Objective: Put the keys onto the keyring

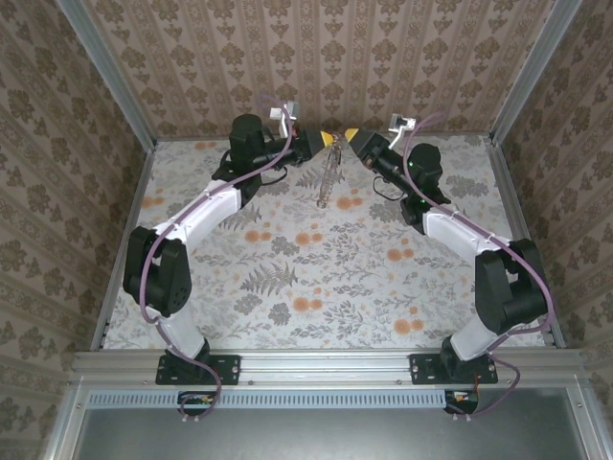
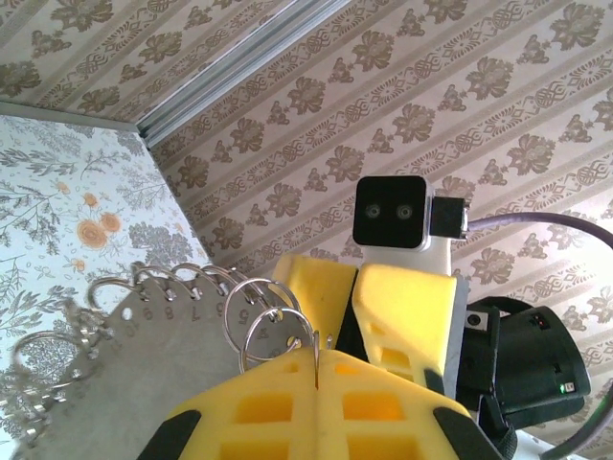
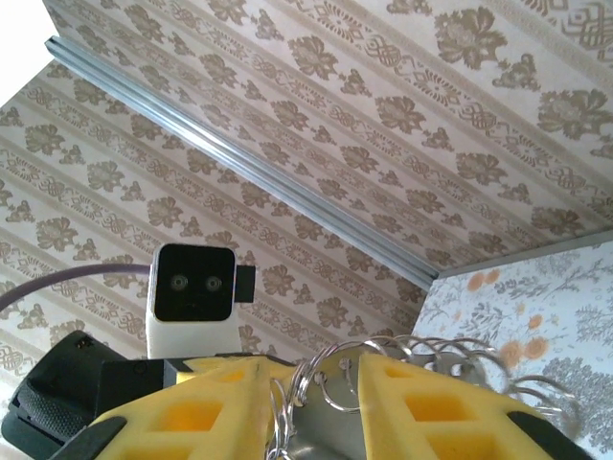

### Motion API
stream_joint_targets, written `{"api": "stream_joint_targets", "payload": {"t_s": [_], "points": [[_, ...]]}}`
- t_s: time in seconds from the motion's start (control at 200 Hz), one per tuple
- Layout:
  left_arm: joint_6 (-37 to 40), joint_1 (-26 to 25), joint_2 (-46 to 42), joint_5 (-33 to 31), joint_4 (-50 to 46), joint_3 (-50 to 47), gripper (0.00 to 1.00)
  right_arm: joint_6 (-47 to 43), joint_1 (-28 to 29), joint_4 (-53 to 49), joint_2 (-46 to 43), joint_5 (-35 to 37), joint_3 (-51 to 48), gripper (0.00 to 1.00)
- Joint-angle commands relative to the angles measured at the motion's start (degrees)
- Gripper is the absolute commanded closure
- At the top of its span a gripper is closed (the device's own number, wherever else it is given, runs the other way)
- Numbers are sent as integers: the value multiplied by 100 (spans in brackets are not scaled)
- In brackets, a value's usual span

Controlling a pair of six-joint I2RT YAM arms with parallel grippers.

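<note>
Left tool (image 2: 316,366): clamped on keyring (image 1: 329,177) rim.
Right tool (image 3: 314,376): half spread, just short of its rings (image 3: 431,350) (directly opposite, upper centre).

Item: left gripper (image 2: 317,376), yellow fingers pressed together on a thin metal edge of the keyring (image 2: 144,369).
Keyring: grey numbered plate, wire loops (image 2: 265,324) along its rim.
Facing it: right gripper (image 2: 356,299), fingers slightly apart, black camera (image 2: 391,211) above, purple cable (image 2: 541,222).
Surroundings: floral desk (image 2: 57,182), patterned wall (image 2: 460,96), aluminium rail (image 2: 230,67).
</note>
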Motion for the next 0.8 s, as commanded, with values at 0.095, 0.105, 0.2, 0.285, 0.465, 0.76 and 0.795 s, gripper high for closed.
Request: {"api": "stream_joint_targets", "payload": {"t_s": [0.095,0.105,0.2,0.285,0.465,0.76,0.795], "points": [[-69,1,-269,-47,297,-34,100,-112,199,245,155,-103,126,72],[-69,1,-272,-47,297,-35,100,-114,202,249,168,-104,128,72],[-53,1,-279,-52,298,-48,100,-111,267,302,198,-143,150,75],[-43,1,-290,-54,288,-43,100,-110,299,320,217,-158,152,78],[2,10,-300,-68,253,-52,100,-109,326,372,207,-152,124,79],[19,10,-299,-58,253,-63,100,-70,333,390,216,-119,212,81],[19,9,-297,-55,260,-69,100,-58,327,404,226,-126,214,83]]}}
